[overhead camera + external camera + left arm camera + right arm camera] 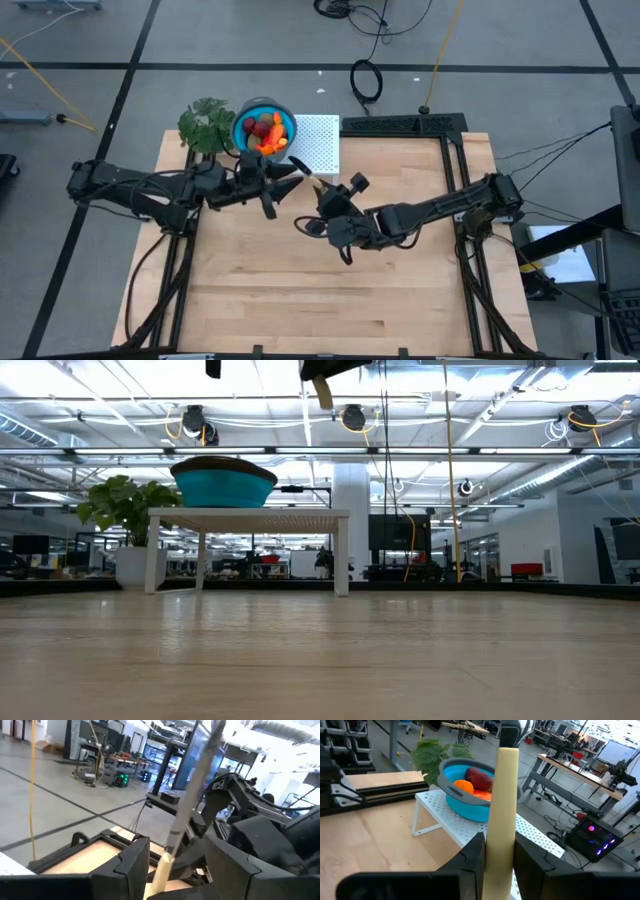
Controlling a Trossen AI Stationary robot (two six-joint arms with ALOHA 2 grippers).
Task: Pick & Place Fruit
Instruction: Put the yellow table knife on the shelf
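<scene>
The fruit (265,130), red and orange pieces, lies in a teal bowl (465,805) on a white perforated rack (318,140) at the table's far side. My right gripper (497,860) hovers mid-table, just right of the bowl, shut on the pale yellow-handled knife (312,182). My left gripper (290,178) is open and faces it from the left. Its fingers (132,860) stand on either side of the knife. In the left wrist view the grey blade (195,790) runs up and toward the camera. In the low view the handle (322,392) hangs high above the table. My right gripper pinches the knife's pale handle (495,840) between its two fingers (472,857), coming from the table's right side. The handle sticks out past the fingertips toward the bowl and my left gripper. The knife is lifted clear of the table.
A green leafy plant (205,125) stands left of the bowl at the far left corner. The rack (250,515) stands on thin white legs with the bowl (225,485) on top. Bare wood table (300,290) spreads over the near half, with black frame rails along its sides.
</scene>
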